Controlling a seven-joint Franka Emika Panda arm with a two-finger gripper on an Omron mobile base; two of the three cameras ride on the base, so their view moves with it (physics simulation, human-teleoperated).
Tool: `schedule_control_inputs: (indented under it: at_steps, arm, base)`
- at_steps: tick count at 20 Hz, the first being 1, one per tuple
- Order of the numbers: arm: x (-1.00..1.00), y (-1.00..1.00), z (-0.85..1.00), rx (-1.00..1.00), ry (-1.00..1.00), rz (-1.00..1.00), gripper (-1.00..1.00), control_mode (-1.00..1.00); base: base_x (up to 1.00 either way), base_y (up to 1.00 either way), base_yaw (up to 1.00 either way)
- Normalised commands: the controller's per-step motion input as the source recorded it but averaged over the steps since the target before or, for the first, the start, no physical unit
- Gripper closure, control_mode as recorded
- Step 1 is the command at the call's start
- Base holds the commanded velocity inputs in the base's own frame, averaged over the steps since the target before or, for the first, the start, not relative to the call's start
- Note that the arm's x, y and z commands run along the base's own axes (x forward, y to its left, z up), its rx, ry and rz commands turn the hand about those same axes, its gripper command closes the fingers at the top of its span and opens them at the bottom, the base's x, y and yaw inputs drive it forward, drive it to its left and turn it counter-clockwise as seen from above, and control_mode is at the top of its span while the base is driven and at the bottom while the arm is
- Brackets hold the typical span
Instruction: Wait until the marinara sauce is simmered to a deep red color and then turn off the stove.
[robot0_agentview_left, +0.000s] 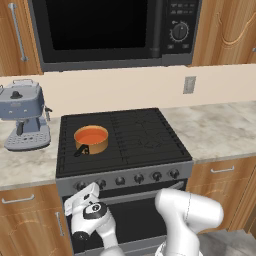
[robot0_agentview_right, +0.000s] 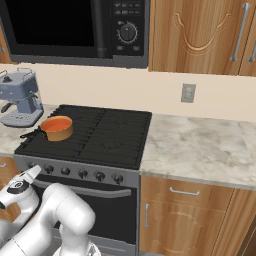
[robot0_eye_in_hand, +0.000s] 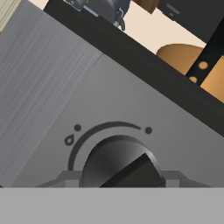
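Observation:
The marinara sauce (robot0_agentview_left: 91, 135) (robot0_agentview_right: 57, 123) is a flat orange-red disc in a small copper saucepan (robot0_agentview_left: 92, 145) on the front left burner of the black stove (robot0_agentview_left: 135, 135) (robot0_agentview_right: 105, 135). My gripper (robot0_agentview_left: 82, 192) (robot0_agentview_right: 31, 173) is pressed up to the left end of the stove's grey knob strip. In the hand view the gripper (robot0_eye_in_hand: 119, 178) has a fingertip on each side of a round black knob (robot0_eye_in_hand: 116, 159), shut on it. The knob's raised bar runs diagonally. The saucepan (robot0_eye_in_hand: 179, 57) and its dark handle (robot0_eye_in_hand: 205, 54) show above the strip.
A blue-grey espresso machine (robot0_agentview_left: 22, 115) (robot0_agentview_right: 17, 97) stands on the counter left of the stove. A black microwave (robot0_agentview_left: 110, 30) (robot0_agentview_right: 75, 25) hangs above. Marble counter (robot0_agentview_left: 220, 130) (robot0_agentview_right: 200, 145) extends to the right, with wooden cabinet doors below.

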Motion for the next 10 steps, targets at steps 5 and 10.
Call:
schedule_control_inputs:
  at_steps: [5,10]
  arm:
    - [0.00,0.00,0.00,0.00,0.00,0.00,1.00,-1.00]
    - [0.00,0.00,0.00,0.00,0.00,0.00,1.00,-1.00]
  base:
    - [0.00,0.00,0.00]
    - [0.00,0.00,0.00]
